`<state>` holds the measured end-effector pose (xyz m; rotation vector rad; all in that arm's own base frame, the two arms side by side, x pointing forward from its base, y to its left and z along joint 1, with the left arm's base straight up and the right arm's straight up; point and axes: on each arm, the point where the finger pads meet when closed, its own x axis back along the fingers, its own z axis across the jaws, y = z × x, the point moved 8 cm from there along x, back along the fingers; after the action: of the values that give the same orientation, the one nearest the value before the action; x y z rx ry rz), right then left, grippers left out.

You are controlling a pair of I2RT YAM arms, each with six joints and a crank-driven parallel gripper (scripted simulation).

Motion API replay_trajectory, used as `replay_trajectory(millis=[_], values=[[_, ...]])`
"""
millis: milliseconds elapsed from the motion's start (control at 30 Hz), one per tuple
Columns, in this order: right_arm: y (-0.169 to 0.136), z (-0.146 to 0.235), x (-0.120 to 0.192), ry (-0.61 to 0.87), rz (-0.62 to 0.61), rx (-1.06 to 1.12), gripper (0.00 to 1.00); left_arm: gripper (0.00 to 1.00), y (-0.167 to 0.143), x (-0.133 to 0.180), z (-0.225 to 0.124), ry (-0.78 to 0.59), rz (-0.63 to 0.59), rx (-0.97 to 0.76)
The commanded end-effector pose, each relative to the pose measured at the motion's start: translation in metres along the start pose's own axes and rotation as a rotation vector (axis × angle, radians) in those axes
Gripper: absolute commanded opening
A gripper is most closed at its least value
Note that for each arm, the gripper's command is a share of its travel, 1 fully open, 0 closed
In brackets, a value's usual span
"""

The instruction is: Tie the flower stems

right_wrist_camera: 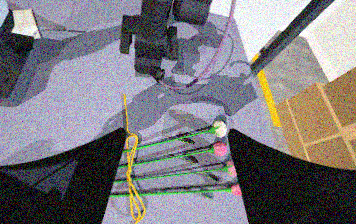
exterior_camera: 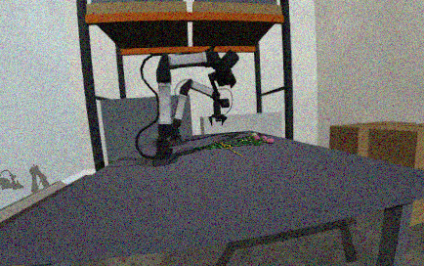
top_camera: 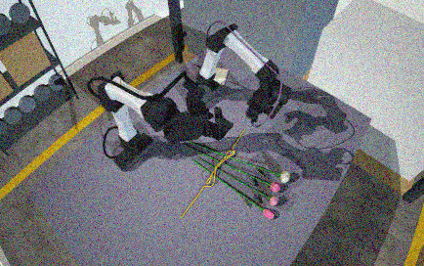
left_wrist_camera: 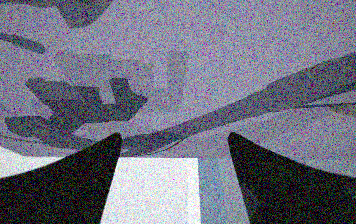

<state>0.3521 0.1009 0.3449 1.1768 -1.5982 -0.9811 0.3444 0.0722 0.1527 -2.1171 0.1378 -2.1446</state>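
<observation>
The right wrist view shows the loose yellow knot (top_camera: 211, 179) (right_wrist_camera: 131, 172) across four stems (top_camera: 239, 172) (right_wrist_camera: 175, 166); the left's shows neither. Left fingers (top_camera: 261, 118) (exterior_camera: 217, 120) and right fingers (top_camera: 225, 129) (exterior_camera: 223, 84) stand spread.

Grey tabletop — flowers and a loose knot
On the table (top_camera: 122, 210) (exterior_camera: 210, 196) (left_wrist_camera: 225, 50) (right_wrist_camera: 75, 95), a yellow cord (top_camera: 214, 172) (exterior_camera: 230, 147) (right_wrist_camera: 131, 170) lies across four spread green stems (top_camera: 234, 170) (exterior_camera: 225, 145) (right_wrist_camera: 175, 160) — one white bloom (top_camera: 284, 177) (right_wrist_camera: 220, 129), three pink (top_camera: 274, 200) (exterior_camera: 269, 140) (right_wrist_camera: 220, 149).
</observation>
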Motion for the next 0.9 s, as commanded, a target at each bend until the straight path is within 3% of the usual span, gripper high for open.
replay_trajectory(millis=[0, 567, 767, 867], values=[[0.006, 0.000, 0.001, -0.004, -0.005, 0.018, 1.00, 1.00, -0.001, 0.005, 0.002, 0.019, 0.000, 0.004], [0.006, 0.000, 0.001, -0.004, -0.005, 0.018, 1.00, 1.00, -0.001, 0.005, 0.002, 0.019, 0.000, 0.004], [-0.021, 0.007, 0.005, -0.041, 0.110, -0.187, 0.27, 0.27, 0.019, -0.001, -0.001, 0.058, -0.042, 0.089], [-0.035, 0.012, 0.010, -0.077, 0.194, -0.318, 0.27, 0.27, 0.039, -0.008, -0.005, 0.073, -0.074, 0.137]])
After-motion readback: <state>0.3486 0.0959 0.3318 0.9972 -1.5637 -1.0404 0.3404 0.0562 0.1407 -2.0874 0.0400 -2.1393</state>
